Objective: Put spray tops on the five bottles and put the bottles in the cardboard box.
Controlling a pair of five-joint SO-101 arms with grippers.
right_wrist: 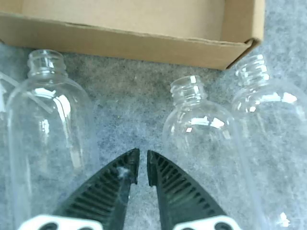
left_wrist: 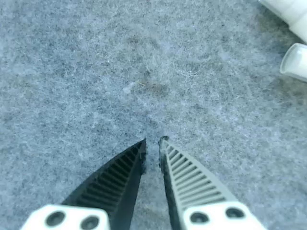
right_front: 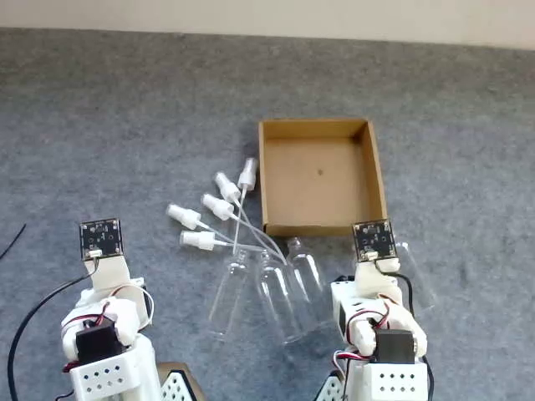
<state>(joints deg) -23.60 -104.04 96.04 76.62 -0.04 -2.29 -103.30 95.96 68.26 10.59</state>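
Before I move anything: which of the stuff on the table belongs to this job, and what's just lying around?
Part of the job:
clear bottles, lying uncapped
five white spray tops
cardboard box

Just lying about:
black cable at the table's left edge
grey felt cover

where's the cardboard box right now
In the high view the open brown cardboard box sits slightly right of centre on the grey carpet, just beyond the clear plastic bottles, with the white spray tops at its left.

Glossy clear plastic bottles (right_wrist: 48,129), white plastic spray tops (right_front: 185,216), a matt cardboard box (right_wrist: 120,43) and a fuzzy cloth counter (left_wrist: 144,72) are shown.
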